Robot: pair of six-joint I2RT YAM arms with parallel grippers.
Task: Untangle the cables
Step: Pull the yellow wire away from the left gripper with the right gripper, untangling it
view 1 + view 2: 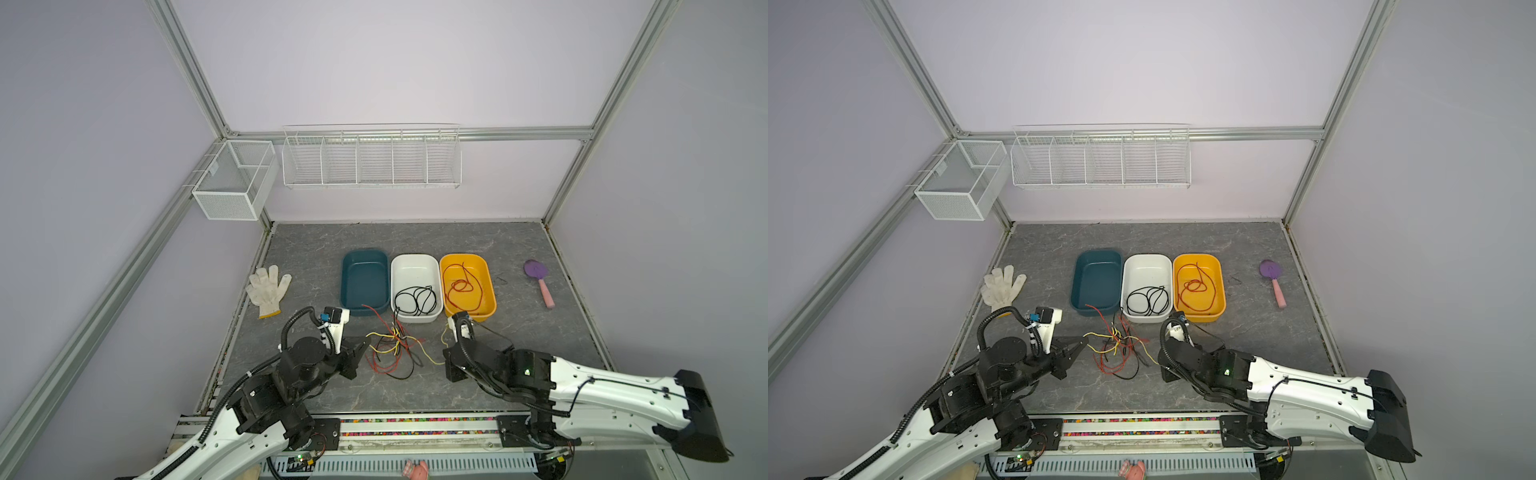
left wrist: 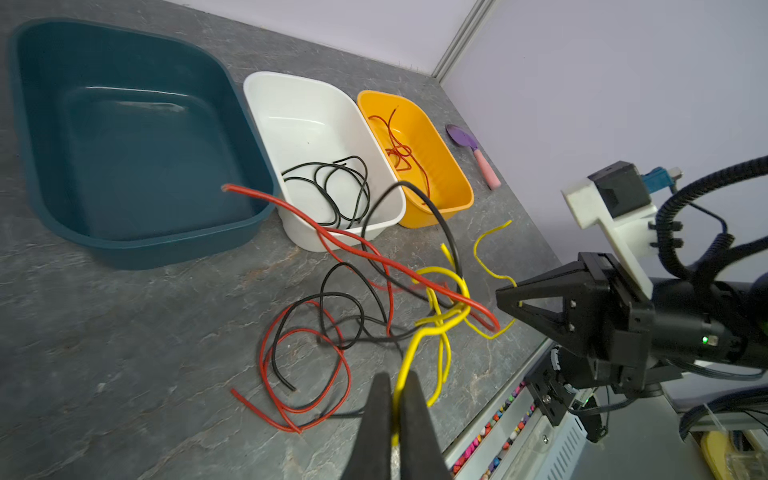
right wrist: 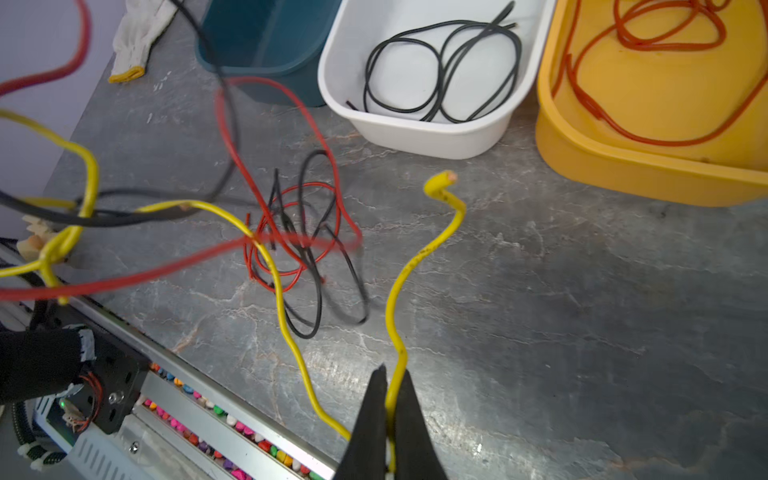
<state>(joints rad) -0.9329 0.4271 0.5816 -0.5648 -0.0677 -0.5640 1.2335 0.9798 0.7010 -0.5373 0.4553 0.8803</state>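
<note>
- The surface (image 1: 519, 365) carried the knotted red, black and yellow cables (image 1: 392, 349), just before the white tub (image 1: 415, 270).
- The left pincer (image 2: 394, 386) and the right pincer (image 3: 390, 374) each stood pressed onto a yellow cable (image 3: 399, 282).
- Likely step: freeing the yellow. The next move seemed to call for a gentle outward pull, lest the knot (image 2: 446, 309) tighten.

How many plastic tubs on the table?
3, in a row: teal tub on the left; white tub in the middle, holding black cable; yellow tub on the right, holding red cable. None looks hidden.
</note>
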